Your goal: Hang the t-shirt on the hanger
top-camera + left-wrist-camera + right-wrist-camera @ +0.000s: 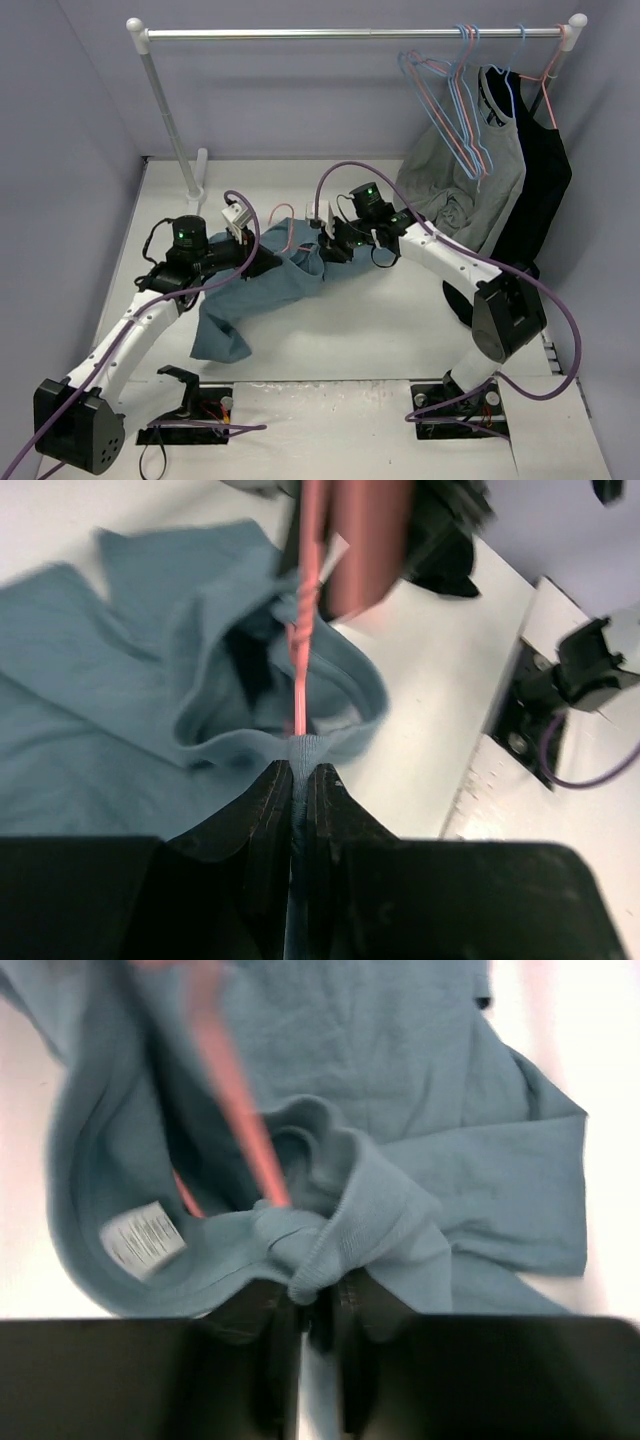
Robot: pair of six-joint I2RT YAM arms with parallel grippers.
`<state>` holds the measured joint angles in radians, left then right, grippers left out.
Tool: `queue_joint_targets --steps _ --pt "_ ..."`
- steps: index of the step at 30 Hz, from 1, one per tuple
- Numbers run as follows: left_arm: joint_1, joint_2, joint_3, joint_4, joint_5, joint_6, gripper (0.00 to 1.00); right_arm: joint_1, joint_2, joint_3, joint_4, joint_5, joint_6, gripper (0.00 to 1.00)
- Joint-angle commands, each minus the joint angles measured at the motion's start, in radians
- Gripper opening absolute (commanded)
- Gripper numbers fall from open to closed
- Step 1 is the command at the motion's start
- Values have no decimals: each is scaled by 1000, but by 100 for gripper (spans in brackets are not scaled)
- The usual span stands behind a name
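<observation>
The teal-blue t-shirt (262,293) lies crumpled on the white table between my two arms. My left gripper (268,262) is shut on the ribbed neck edge of the t-shirt (130,680), with fabric pinched between the jaws of the left gripper (301,770). My right gripper (331,249) is shut on a bunched part of the collar of the t-shirt (400,1070); the right gripper (322,1300) sits next to the white neck tag (143,1237). The salmon-pink wire hanger (290,232) passes down into the neck opening, as both wrist views show (300,670) (236,1118). Most of the hanger is hidden inside the shirt.
A white clothes rack (350,33) stands at the back, its left post (170,110) rising from the table. Light-blue wire hangers (462,90), a grey shirt (470,190) and a black garment (540,180) hang at its right end. The table's right edge (500,730) is well away from the t-shirt.
</observation>
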<state>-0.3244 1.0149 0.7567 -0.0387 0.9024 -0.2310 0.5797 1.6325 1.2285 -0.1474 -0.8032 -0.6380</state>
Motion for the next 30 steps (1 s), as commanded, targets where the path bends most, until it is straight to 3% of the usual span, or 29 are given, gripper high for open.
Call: queue_joint_targets --steps 1,2,6,15,21,26,30 --pt "-8 -6 90 -1 89 53 0 6 -57 11 63 -34 18 6" --pt "-8 -4 98 -30 86 62 0 6 -71 14 54 -37 18 1" --pt "-7 -4 170 -167 1 140 0 5 -124 26 19 16 17 0" --pt "10 -44 332 -334 -411 277 16 -47 -373 6 -24 211 -29 0" --pt "16 -24 466 -345 -684 268 47 -96 -428 43 -93 234 -52 0" --pt "16 2 584 -378 -856 196 60 -96 -415 86 -104 288 -19 0" --pt "16 -22 633 -385 -939 145 62 -96 -384 239 -21 377 63 0"
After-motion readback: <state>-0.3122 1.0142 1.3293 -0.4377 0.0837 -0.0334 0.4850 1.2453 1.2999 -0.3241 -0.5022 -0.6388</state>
